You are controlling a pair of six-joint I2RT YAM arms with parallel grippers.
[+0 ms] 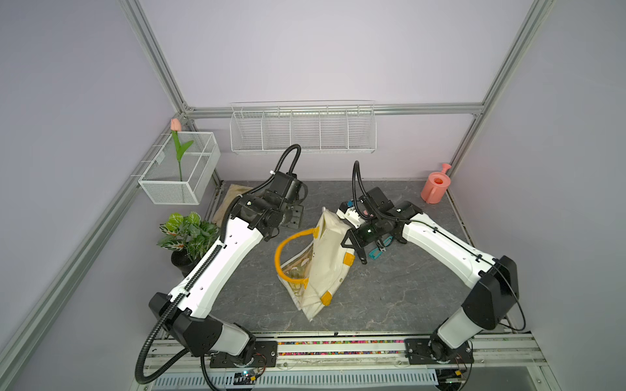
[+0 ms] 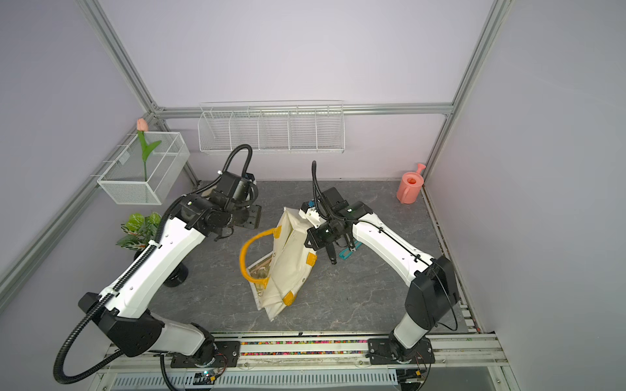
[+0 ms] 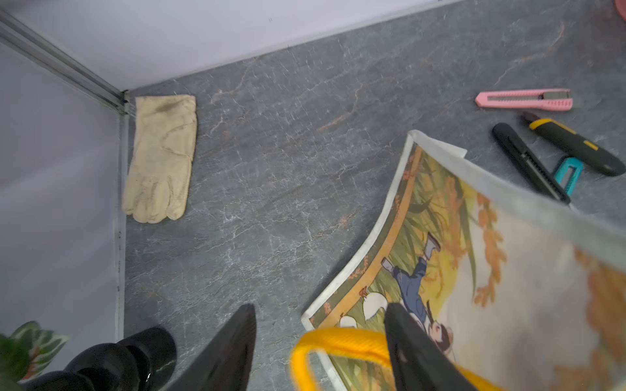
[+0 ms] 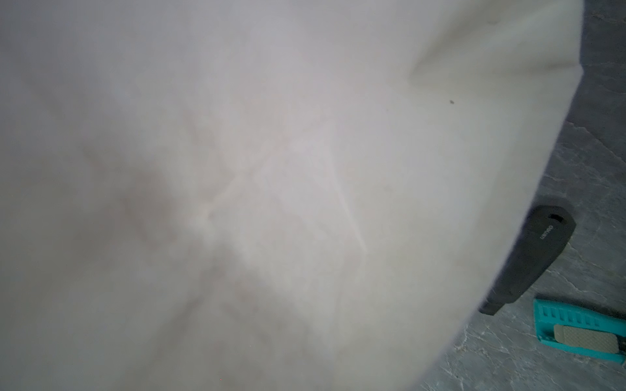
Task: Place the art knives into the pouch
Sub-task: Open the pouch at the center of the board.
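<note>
In the middle of the worktop (image 1: 389, 298), the pouch (image 1: 325, 267) is propped part-raised, its far corner standing up and its printed side turned toward the left arm. The right gripper (image 1: 349, 242) is set against the pouch's cream edge. Its fingers are pressed together, and since the right wrist view is filled with cream fabric, a pinch on that fabric is judged. On the pouch's opposite side the left gripper (image 3: 321, 352) hangs with its fingers (image 3: 230, 348) spread. The yellow handle (image 3: 338, 338) is seen between them but is not pinched.

Five knives lie flat beside the pouch, on the side where the right gripper is. The two black knives (image 3: 530, 164) and teal knife (image 3: 569, 172) are closest to it, the yellow-black knife (image 3: 572, 145) just beyond them, and the pink knife (image 3: 525, 99) farthest. None is held and none is in the pouch. Which one the task means cannot be told.

The step in hand is judged to be opening the pouch before a knife is fetched. It would be done well if the right pinch were not loosened, so that the raised fabric does not sag over the mouth. The spread fingers should be lifted clear of the handle loop before any reach, lest the pouch be dragged. A knife should be taken across its narrow body near the middle, so that it hangs level. It should then be lowered well inside the pouch before release.
</note>
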